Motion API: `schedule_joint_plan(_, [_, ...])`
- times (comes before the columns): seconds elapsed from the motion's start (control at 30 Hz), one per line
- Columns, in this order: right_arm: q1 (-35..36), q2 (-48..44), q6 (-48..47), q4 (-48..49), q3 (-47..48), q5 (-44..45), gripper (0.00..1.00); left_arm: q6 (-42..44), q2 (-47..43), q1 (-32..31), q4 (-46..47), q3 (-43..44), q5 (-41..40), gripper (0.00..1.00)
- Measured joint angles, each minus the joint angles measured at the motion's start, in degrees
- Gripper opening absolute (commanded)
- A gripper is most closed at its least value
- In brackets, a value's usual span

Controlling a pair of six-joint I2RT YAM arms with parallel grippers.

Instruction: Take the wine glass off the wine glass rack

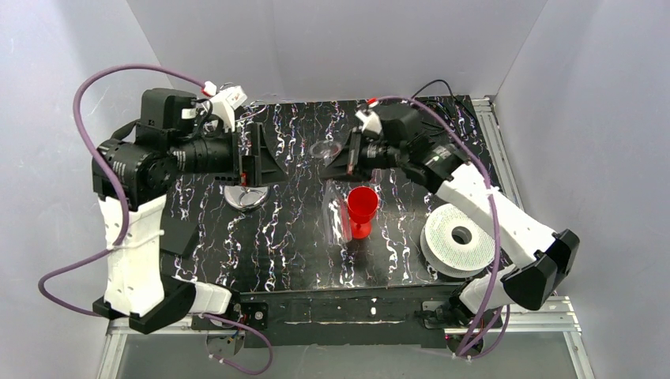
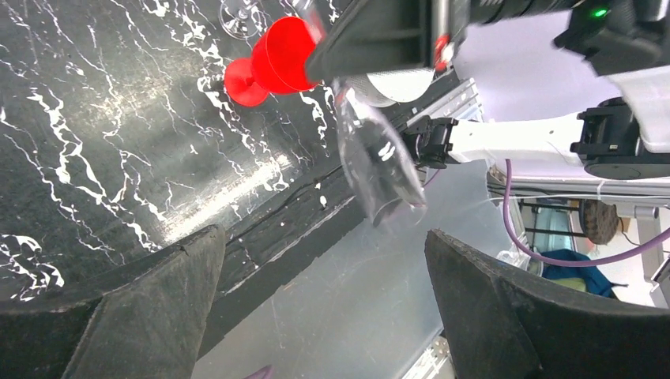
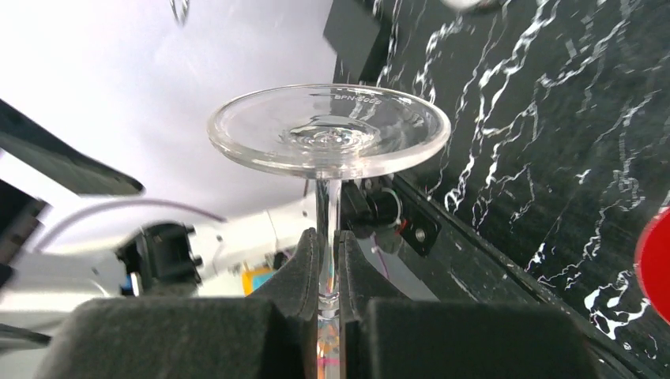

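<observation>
- Right gripper (image 3: 324, 246) fills the bottom of its own wrist view, its black pads (image 3: 303, 264) clenched on the stem (image 3: 324, 204) of the glass (image 3: 328, 130).
- Only a thin slit shows between the pads, and the clear stem runs up through it.
- Round and clear, the foot (image 3: 371, 150) of the glass spreads just above the fingertips.
- From overhead, the glass is held off the table (image 1: 300, 260), mid-table and toward the back. Its foot points to the back wall and its bowl (image 1: 338, 215) to the arms.
- How steeply the glass tilts I cannot tell.
- Just right of the bowl in that view stands a red cup (image 1: 363, 207), upright on the table; whether they touch I cannot tell.
- Left gripper (image 2: 324, 253) is released, its two fingers spread wide with nothing between them.
- Its wrist view looks across at the bowl, which hangs below the right gripper with its mouth toward the near table edge.
- Overhead, the left gripper sits at the left of the table, well apart from the glass.
- Just below its fingers lies the rack's shiny round base (image 1: 245, 197), and the arm hides most of the rack.
- At the right, near the front edge, a white spool (image 1: 452, 237) lies on the table.
</observation>
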Motion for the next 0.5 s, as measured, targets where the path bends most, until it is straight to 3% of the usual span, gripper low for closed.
schedule_joint_plan(0.3, [-7.63, -8.94, 11.45, -5.60, 0.76, 9.16, 0.01, -2.64, -3.63, -0.02, 2.45, -3.08, -1.11, 0.96])
schedule_joint_plan(0.5, [-9.44, -13.46, 21.46, -9.88, 1.05, 16.00, 0.01, -5.97, -5.90, -0.02, 7.61, -11.32, -0.96, 0.94])
